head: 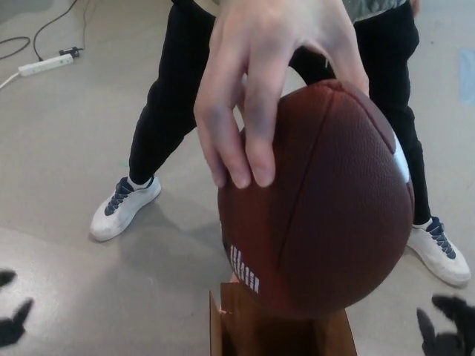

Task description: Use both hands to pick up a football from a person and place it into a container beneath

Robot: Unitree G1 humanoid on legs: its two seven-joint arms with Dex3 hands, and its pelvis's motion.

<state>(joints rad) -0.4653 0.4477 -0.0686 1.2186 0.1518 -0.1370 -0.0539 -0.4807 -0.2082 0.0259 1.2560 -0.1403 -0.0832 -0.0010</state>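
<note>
A brown football [326, 200] with white lettering and a white stripe fills the middle of the head view, close to the camera. A person's hand [260, 81] grips it from above. Right below the ball stands an open cardboard box [223, 326], mostly hidden by the ball. My left hand [13, 311] shows only as black fingertips at the lower left edge, spread apart and far from the ball. My right hand [449, 326] shows at the lower right corner, fingers apart, just beyond the ball's right side. Neither hand touches the ball.
The person stands right behind the box in black trousers, with white shoes [125, 208] planted wide apart on the grey floor. A white power strip [46, 65] with cables lies at the far upper left.
</note>
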